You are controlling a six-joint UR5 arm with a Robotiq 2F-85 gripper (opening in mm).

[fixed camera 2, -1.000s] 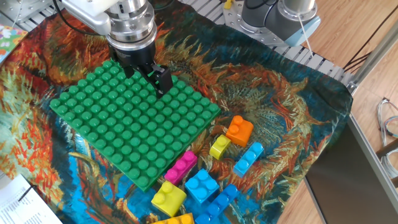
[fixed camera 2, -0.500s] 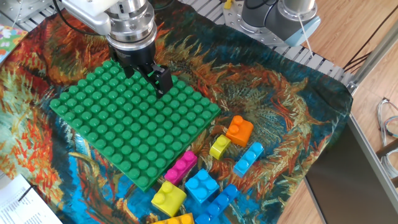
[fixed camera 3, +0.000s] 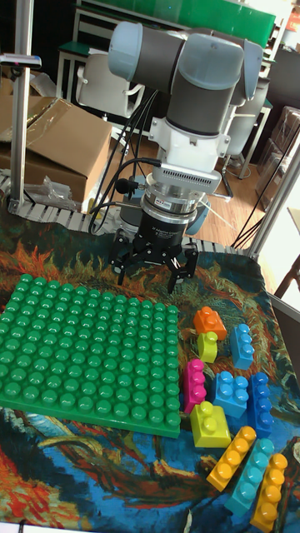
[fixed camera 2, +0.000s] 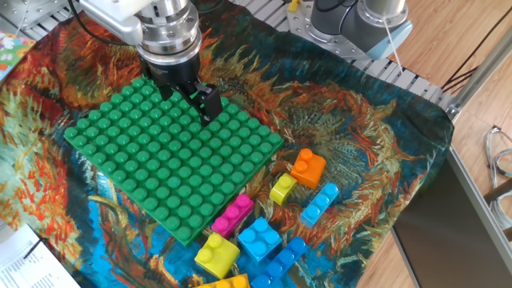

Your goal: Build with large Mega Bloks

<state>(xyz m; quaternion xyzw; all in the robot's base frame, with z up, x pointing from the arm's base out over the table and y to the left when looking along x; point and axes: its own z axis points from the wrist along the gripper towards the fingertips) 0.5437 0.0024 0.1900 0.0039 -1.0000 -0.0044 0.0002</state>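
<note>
My gripper (fixed camera 2: 188, 99) hangs open well above the far edge of the green baseplate (fixed camera 2: 152, 172), with nothing between its fingers. From the tall fixed view the gripper (fixed camera 3: 152, 273) shows both fingers spread wide over the baseplate (fixed camera 3: 75, 358). The loose Mega Bloks lie on the cloth off the plate's near right side: the oblong magenta one (fixed camera 2: 233, 214) (fixed camera 3: 194, 383) touching the plate's edge, an orange one (fixed camera 2: 308, 167), a small yellow one (fixed camera 2: 282, 189), a light blue one (fixed camera 2: 320, 203), a blue one (fixed camera 2: 259, 238) and a bigger yellow one (fixed camera 2: 217, 254).
A patterned cloth (fixed camera 2: 360, 136) covers the table. A second arm's base (fixed camera 2: 356, 24) stands at the back. Papers (fixed camera 2: 20, 256) lie at the front left, cables (fixed camera 2: 500, 160) at the right edge. Long yellow and light blue bricks (fixed camera 3: 250, 475) lie nearest the front.
</note>
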